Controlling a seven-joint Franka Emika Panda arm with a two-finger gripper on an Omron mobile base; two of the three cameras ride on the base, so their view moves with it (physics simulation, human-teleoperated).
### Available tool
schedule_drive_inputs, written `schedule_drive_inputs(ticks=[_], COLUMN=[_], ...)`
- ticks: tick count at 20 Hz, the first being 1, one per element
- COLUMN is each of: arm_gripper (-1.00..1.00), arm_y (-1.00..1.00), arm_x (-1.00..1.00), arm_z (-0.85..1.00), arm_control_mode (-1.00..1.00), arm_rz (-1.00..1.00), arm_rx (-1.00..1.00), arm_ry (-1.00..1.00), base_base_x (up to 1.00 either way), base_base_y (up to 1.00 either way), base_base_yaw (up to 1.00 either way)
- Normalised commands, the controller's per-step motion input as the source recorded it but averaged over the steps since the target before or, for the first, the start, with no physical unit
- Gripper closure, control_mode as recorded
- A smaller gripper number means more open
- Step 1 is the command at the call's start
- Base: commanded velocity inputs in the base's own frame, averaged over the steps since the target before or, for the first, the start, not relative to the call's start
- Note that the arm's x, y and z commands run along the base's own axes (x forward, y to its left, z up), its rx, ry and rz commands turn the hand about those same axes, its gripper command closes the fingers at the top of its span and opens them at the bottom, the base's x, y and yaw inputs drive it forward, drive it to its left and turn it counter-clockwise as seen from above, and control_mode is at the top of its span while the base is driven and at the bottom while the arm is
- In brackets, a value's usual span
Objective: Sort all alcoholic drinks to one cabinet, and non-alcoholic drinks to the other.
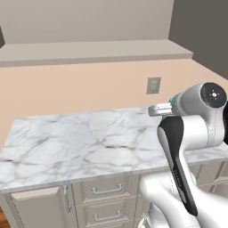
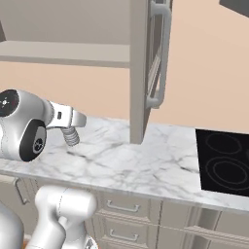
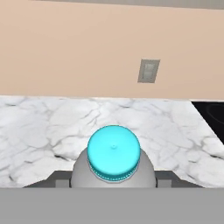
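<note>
My gripper [image 3: 113, 178] is shut on a non-alcoholic drink, a small clear plastic bottle [image 3: 113, 168] with a pale teal cap [image 3: 113, 152] that faces the hand camera. Dark fingers [image 3: 57, 177] flank its body on both sides. In the left base view the bottle [image 1: 159, 109] is mostly hidden behind the gripper, above the right part of the marble counter [image 1: 80, 142]. In the right base view the bottle [image 2: 72, 135] hangs below the gripper [image 2: 69, 127] over the counter's left part. The alcoholic drinks are out of view. A cabinet door [image 2: 146, 73] stands open above the counter.
A black cooktop [image 2: 226, 163] is set into the counter at the right. A wall outlet [image 1: 153, 85] sits on the peach wall behind. Upper cabinets [image 1: 89, 51] run overhead. Drawers [image 1: 107, 191] line the counter front.
</note>
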Motion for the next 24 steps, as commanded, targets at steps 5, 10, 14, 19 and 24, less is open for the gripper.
schedule_drive_inputs(ticks=[5,10,14,19,24], arm_gripper=[1.0,1.0,1.0,1.0,1.0], arm_y=[0.0,0.0,0.0,0.0,0.0], arm_x=[0.0,0.0,0.0,0.0,0.0], arm_z=[0.0,0.0,0.0,0.0,0.0], arm_control_mode=[1.0,1.0,1.0,1.0,1.0], arm_rz=[0.0,0.0,0.0,0.0,0.0], arm_rx=[0.0,0.0,0.0,0.0,0.0], arm_ry=[0.0,0.0,0.0,0.0,0.0], base_base_x=[0.34,0.32,0.31,0.29,0.18], base_base_y=[0.22,0.21,0.21,0.2,0.23], base_base_yaw=[0.0,0.0,0.0,0.0,0.0])
